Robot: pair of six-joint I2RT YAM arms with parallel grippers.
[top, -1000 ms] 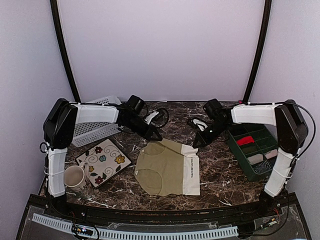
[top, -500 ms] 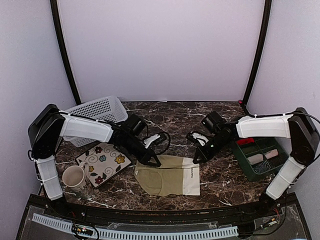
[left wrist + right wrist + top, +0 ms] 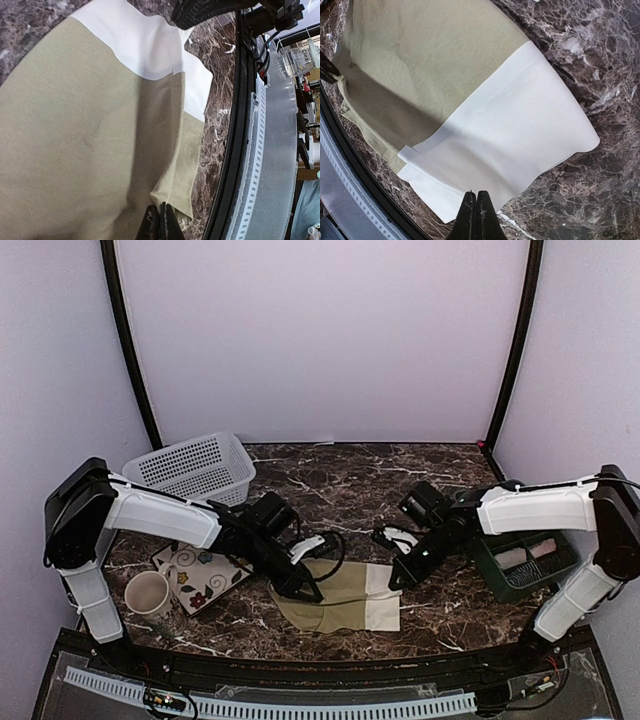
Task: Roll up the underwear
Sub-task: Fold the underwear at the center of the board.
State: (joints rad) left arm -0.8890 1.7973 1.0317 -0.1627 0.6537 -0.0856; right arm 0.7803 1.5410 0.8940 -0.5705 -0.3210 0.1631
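Underwear's far edge brought nearer and folded, underlayer hidden

The left gripper [image 3: 160, 223], jaws closed, pinches the folded olive underwear [image 3: 75, 130] at its edge.

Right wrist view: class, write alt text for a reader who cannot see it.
The right claw, shut, pinches the edge of the white waistband of olive-khaki underwear, which lies folded over itself on a dark marble table.
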